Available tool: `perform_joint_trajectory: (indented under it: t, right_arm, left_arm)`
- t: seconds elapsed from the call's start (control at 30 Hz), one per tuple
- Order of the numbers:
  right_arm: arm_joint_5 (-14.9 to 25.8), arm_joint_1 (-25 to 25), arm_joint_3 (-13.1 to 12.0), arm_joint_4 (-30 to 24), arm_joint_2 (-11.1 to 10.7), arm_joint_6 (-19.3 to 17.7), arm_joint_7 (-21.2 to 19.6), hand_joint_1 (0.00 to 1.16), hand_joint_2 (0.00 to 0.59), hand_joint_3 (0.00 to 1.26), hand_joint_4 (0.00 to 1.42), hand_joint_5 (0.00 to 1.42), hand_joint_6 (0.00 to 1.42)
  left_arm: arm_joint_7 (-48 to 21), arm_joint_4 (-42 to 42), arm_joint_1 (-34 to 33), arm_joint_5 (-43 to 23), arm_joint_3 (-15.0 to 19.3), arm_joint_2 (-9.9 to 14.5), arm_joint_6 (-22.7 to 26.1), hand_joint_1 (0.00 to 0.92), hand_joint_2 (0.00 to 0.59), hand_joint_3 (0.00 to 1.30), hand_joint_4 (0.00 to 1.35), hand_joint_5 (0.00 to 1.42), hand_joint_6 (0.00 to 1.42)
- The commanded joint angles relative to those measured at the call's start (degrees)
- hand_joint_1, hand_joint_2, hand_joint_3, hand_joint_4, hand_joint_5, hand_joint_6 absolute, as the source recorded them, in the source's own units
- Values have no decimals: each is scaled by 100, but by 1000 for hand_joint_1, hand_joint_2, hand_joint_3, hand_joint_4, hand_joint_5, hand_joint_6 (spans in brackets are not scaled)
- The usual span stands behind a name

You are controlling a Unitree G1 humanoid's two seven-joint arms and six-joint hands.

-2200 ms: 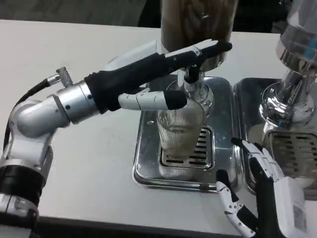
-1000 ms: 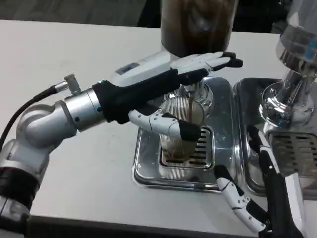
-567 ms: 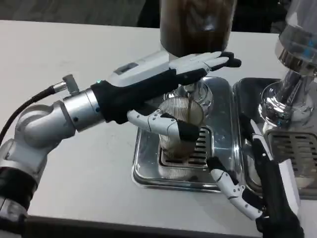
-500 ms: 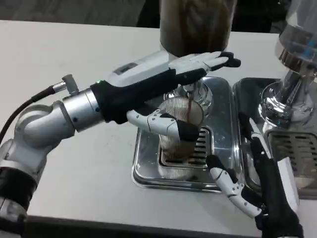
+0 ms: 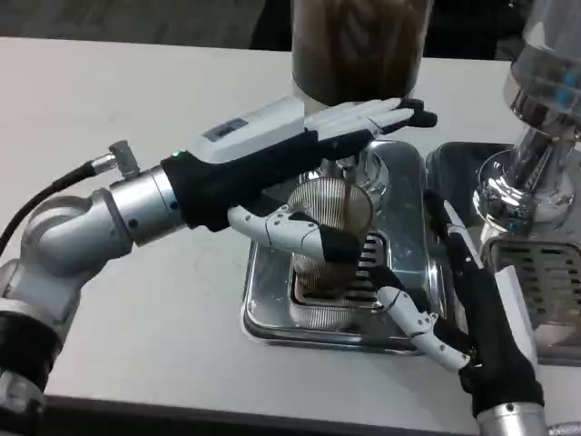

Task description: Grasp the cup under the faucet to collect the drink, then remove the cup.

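While dark drink streams in, ribbed clear cup (image 5: 331, 222) looks perhaps part-filled.

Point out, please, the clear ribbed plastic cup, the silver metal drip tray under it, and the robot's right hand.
clear ribbed plastic cup (image 5: 329, 202), head view, on its upper wall near the rim.
silver metal drip tray (image 5: 272, 313), head view, on its bare left part.
right hand (image 5: 477, 322), head view, on the black middle of the hand.
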Motion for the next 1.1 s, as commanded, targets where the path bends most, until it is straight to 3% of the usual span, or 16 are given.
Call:
perform_joint_trajectory:
  t: [0.03, 0.67, 1.1]
  right_arm:
    - [125, -192, -48, 155, 28, -52, 148, 528, 260, 77, 55, 62, 123]
    - [526, -771, -39, 693, 85, -116, 733, 528, 260, 85, 54, 50, 114]
    - [646, -979, -62, 968, 153, -156, 945, 528, 261, 93, 58, 58, 113]
  left_arm:
    - [-136, -26, 175, 55, -22, 151, 74, 0, 49, 71, 0, 0, 0]
    - [-151, -70, 233, -144, 84, 190, 140, 0, 51, 84, 0, 9, 5]
    - [-491, -148, 312, -874, 316, 91, 380, 0, 50, 95, 0, 20, 8]
